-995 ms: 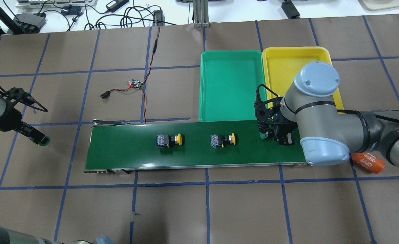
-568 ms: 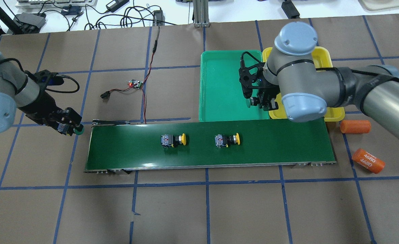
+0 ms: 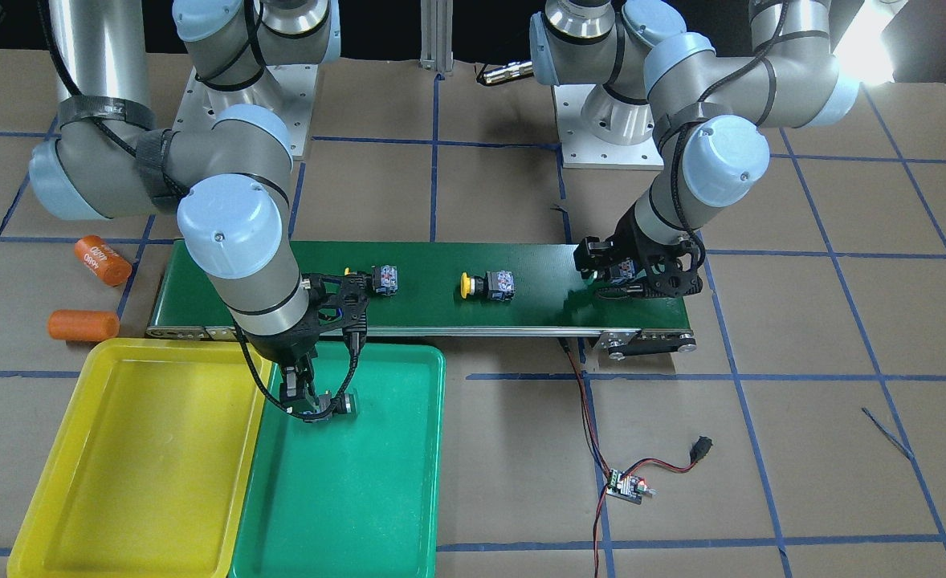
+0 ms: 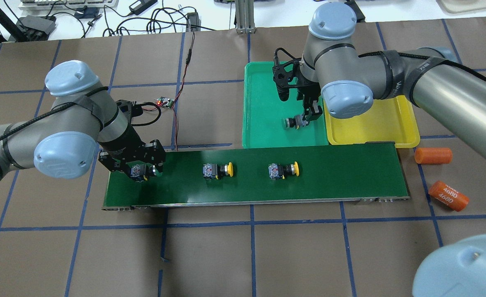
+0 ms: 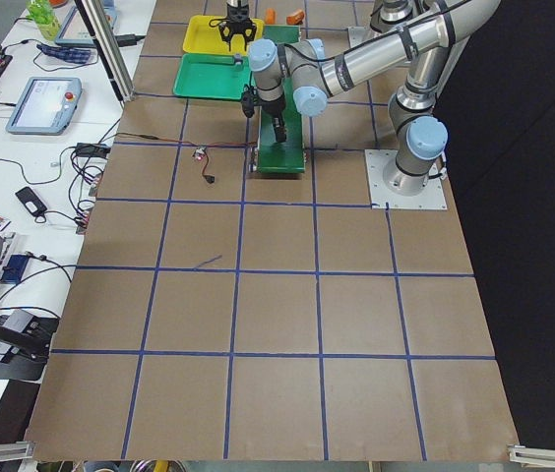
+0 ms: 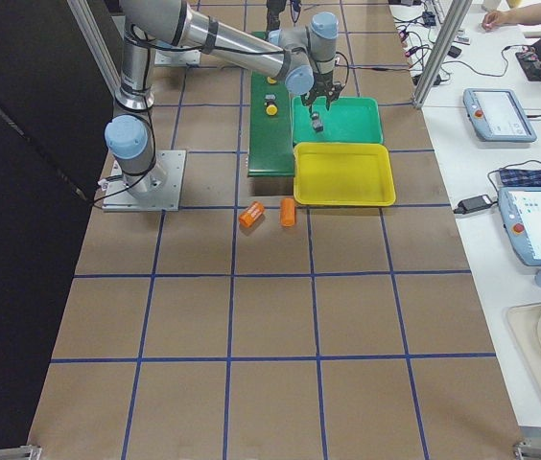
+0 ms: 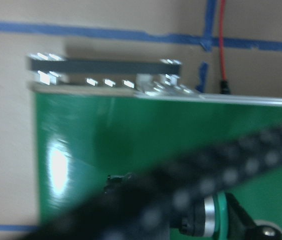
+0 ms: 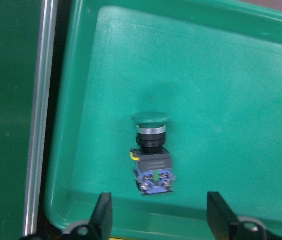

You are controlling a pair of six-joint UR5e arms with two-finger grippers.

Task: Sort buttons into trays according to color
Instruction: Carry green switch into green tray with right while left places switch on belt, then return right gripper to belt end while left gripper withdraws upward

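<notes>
Front view: right gripper (image 3: 304,399) over teal green plastic tray (image 3: 360,498), jaws wide apart, empty; green-cap push-button switch A (image 3: 340,403) just let go, falling to tray floor. Overhead: near yellow-cap push-button switch (image 4: 283,170) and far yellow-cap switch (image 4: 217,170) on dark green conveyor belt (image 4: 350,173), long axes along belt, caps twd right arm's end; right arm nearer, so prob its pick, for bright yellow plastic tray (image 4: 371,123). Left gripper (image 4: 144,170) at belt's other end, jaws closed on green-cap switch B (image 4: 137,170). R wrist: A's cap points away from jaws. L wrist: blurred, cable hides grip.
</notes>
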